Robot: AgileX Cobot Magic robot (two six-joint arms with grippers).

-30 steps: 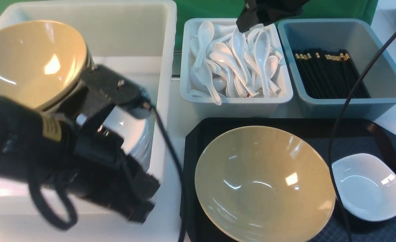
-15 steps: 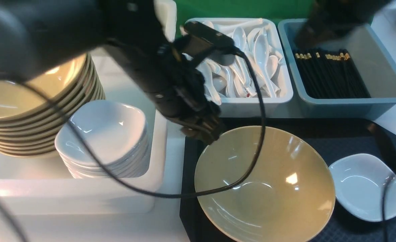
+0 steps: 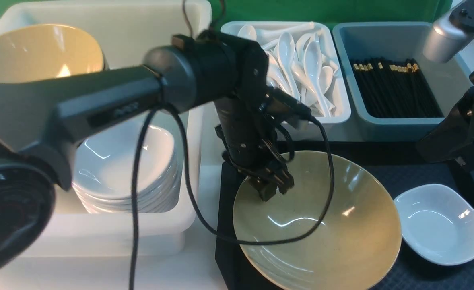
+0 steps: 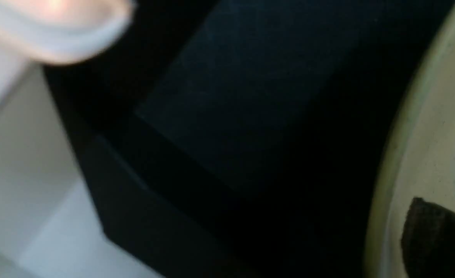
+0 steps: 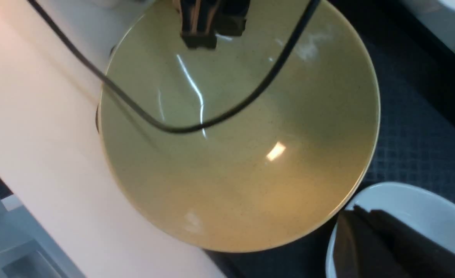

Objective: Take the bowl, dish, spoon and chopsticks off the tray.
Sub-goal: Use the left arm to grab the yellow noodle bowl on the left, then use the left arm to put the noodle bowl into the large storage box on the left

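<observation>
Left claw sits at the far-left rim of the wide, glossy mustard-tan bowl, with one finger inside the wall. It has not yet clamped the rim. Your right claw is pinched closed and empty, hanging over the small glossy white rounded-square dish. Bowl and dish sit side by side on the large black textured plastic tray. No white soup spoon or black chopsticks show on it, so you can judge those already cleared, likely into the pale spoon bin and grey-blue chopstick bin. Roughly half remains.
</observation>
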